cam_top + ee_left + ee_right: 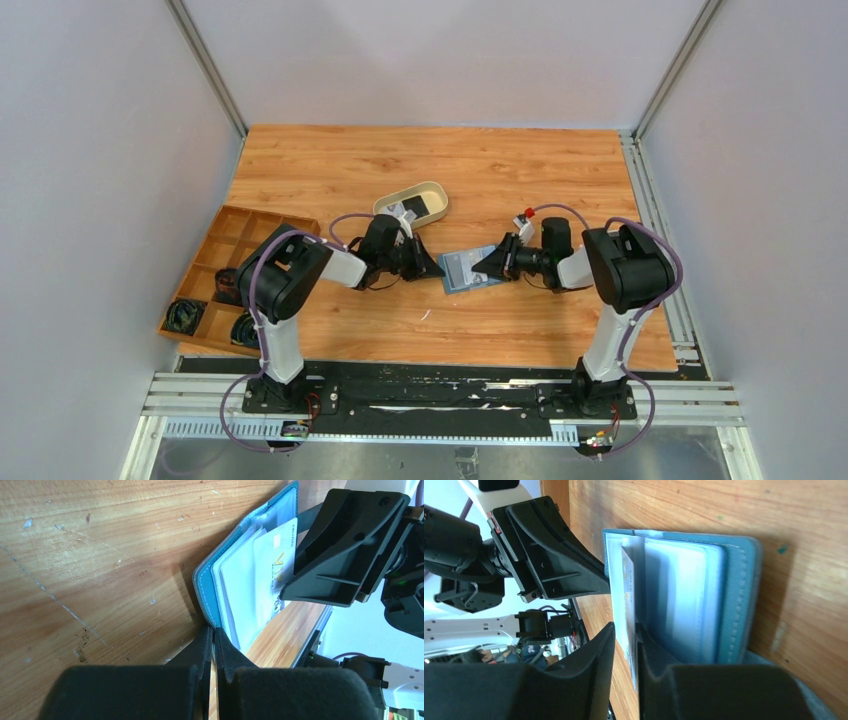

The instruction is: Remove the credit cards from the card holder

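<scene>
Card holder [462,270]: open, mid-desk [420,160], between arms.
Left end effector [214,632]: closed tight on teal cover edge, apparently anchoring it.
Right end effector [625,630]: narrow gap, straddling protruding credit card [626,580]; firm grip cannot tell. Presumably for the pull-out.

The card holder [206,587] is teal-blue with pale stitching and whitish pockets; the card [272,555] is white with gold print; the table [500,170] shows orange-brown wood grain.

Left arm [292,272] and right arm [622,265] reach low, facing each other; left fingers [204,647] pinched shut on the card holder [205,587] edge, right fingers [600,647] narrowly apart, straddling one of the credit cards [627,580]
</scene>
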